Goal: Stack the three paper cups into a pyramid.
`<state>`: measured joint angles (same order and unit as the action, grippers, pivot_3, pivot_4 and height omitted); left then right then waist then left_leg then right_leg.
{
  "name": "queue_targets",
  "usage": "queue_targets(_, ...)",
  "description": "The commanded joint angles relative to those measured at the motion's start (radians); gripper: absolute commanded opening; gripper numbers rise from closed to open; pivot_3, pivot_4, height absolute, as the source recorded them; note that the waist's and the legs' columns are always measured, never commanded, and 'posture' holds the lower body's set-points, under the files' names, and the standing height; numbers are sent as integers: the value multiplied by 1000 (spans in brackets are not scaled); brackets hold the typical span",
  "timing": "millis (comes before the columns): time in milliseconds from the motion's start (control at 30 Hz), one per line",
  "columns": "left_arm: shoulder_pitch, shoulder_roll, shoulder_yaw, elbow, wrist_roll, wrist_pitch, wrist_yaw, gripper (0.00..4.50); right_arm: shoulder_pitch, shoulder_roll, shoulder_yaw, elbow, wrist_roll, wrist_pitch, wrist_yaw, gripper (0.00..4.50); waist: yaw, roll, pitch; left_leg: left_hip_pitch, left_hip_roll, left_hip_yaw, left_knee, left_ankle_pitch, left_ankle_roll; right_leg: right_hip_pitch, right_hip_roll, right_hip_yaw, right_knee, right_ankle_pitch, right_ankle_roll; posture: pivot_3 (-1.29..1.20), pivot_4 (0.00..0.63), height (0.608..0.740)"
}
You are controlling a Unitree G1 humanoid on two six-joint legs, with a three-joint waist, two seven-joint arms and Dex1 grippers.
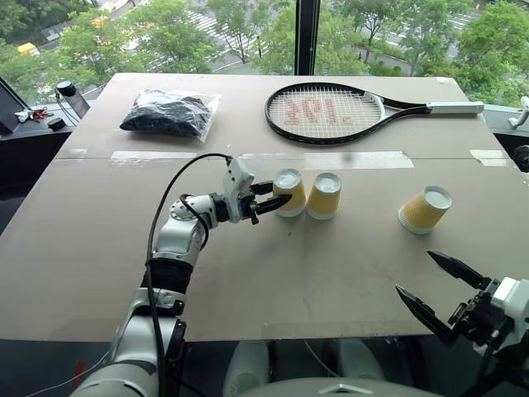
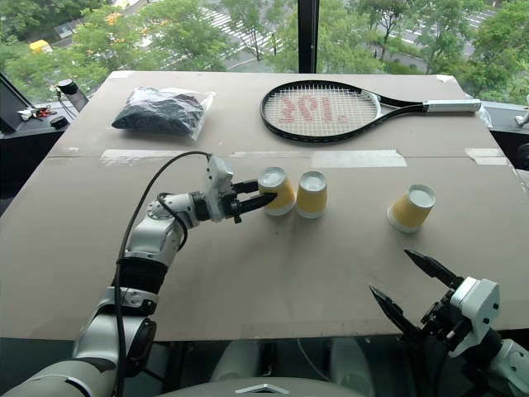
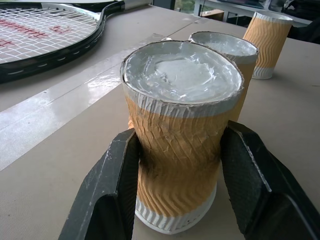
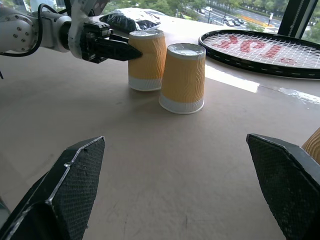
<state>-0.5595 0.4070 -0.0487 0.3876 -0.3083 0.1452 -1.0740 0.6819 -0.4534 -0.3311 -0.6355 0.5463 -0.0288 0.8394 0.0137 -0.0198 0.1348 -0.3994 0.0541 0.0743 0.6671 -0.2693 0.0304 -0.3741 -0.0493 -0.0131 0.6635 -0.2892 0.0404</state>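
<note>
Three paper cups stand upside down on the cardboard-covered table (image 1: pixel 248 273). My left gripper (image 1: pixel 279 193) is shut on the left cup (image 1: pixel 291 188), its black fingers (image 3: pixel 117 190) pressing the creased yellow-orange sides from both flanks. That cup's rim looks to rest on the table. The middle cup (image 1: pixel 324 195) stands right beside it, very close. The third cup (image 1: pixel 425 209) is apart to the right. My right gripper (image 1: pixel 415 273) hangs open near the table's front right edge, with nothing between its fingers (image 4: pixel 75 175).
A tennis racket (image 1: pixel 331 112) lies at the back of the table, its handle pointing right. A clear bag of black material (image 1: pixel 169 112) lies at the back left. Strips of shiny tape (image 1: pixel 347 159) run across the table behind the cups.
</note>
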Motion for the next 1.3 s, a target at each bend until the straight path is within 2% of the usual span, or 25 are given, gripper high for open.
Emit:
queue_targets(33,-29,6,7,2,5,-25,-9,1984,20,9,-13,-43,-6,-30,-13,4500,0,0,0,0,0,0,0,0,0,0,0,0,0,0,0,0,150,740)
queue_targets(667,-26,-20,-17,1,33,-30,-24,1984,35,11,-11,-48,-10,-40,-21,4500,1,0,0,0,0,0,0,0,0,0,0,0,0,0,0,0,150,740)
queue_targets(700,-26,-18,-18,0,30,-25,-31,2840,35,11,-11,-47,-10,-40,-21,4500,1,0,0,0,0,0,0,0,0,0,0,0,0,0,0,0,150,740)
queue_targets(833,-21,-20,-10,-10,28,-19,-16,4464,36,11,-14,-45,-10,-43,-21,4500,1,0,0,0,0,0,0,0,0,0,0,0,0,0,0,0,150,740)
queue_targets(1033,28,17,21,-111,-29,67,-27,4464,15,11,-12,-34,-13,-23,-46,4500,-1,0,0,0,1,0,0,0,0,0,0,0,0,0,0,0,150,740)
queue_targets(1200,169,120,97,-298,-104,151,-34,4464,-148,19,-33,36,-99,31,-210,4500,-17,0,0,1,3,0,0,0,0,0,0,2,1,0,0,0,150,740)
queue_targets(1300,250,171,124,-412,-136,189,-30,4464,-236,20,-48,90,-136,48,-278,4500,-9,1,0,1,3,0,0,1,-1,0,-1,1,1,0,0,0,150,740)
